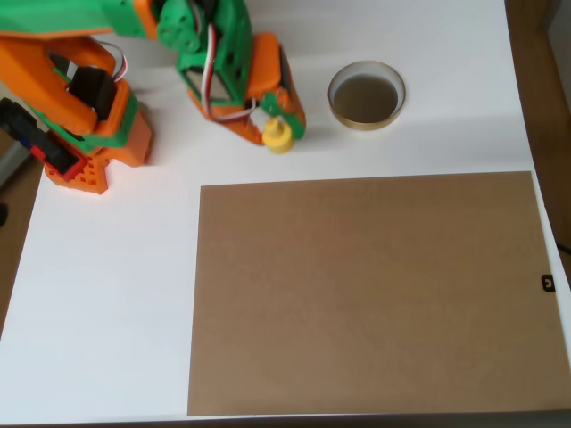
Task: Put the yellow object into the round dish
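Seen from overhead, the orange-and-green arm reaches across a white table, its gripper closed around the yellow object — the small piece sits pinched between the orange fingers at the tip, though whether it touches the tabletop cannot be told from above. The round dish, tan-rimmed and dark inside, stands near to the right of the gripper, apart from it and holding nothing. A large brown board lies flat across the lower right of the table — the arm's orange base stands at upper left.
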